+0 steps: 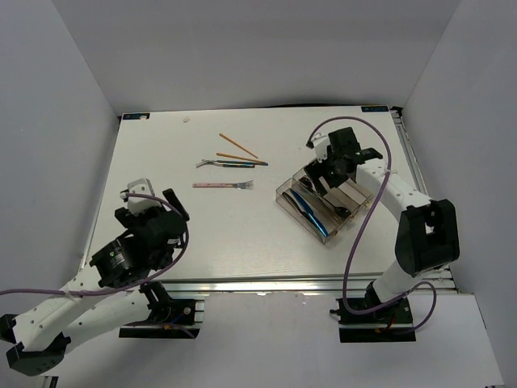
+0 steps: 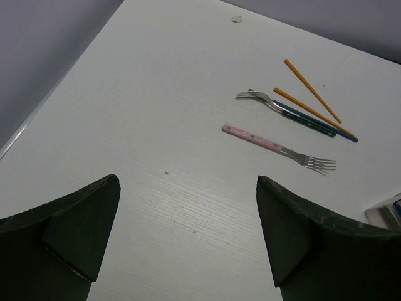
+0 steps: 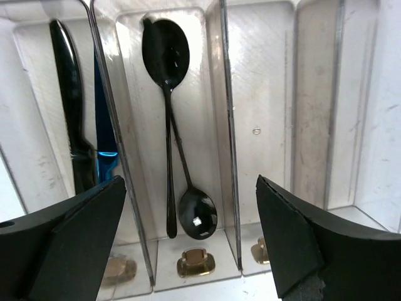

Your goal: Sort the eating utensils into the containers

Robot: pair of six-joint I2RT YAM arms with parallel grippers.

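Note:
The clear organizer tray stands at the right of the table. In the right wrist view its left compartment holds a dark knife and a blue knife. The one beside it holds two black spoons. The two right compartments hold no utensils. My right gripper hovers open and empty over the tray. Two orange chopsticks, a silver fork and a pink-handled fork lie on the table. My left gripper is open and empty, well short of them.
White walls enclose the table on the left, back and right. The tray's corner shows at the right edge of the left wrist view. A small white speck lies near the back edge.

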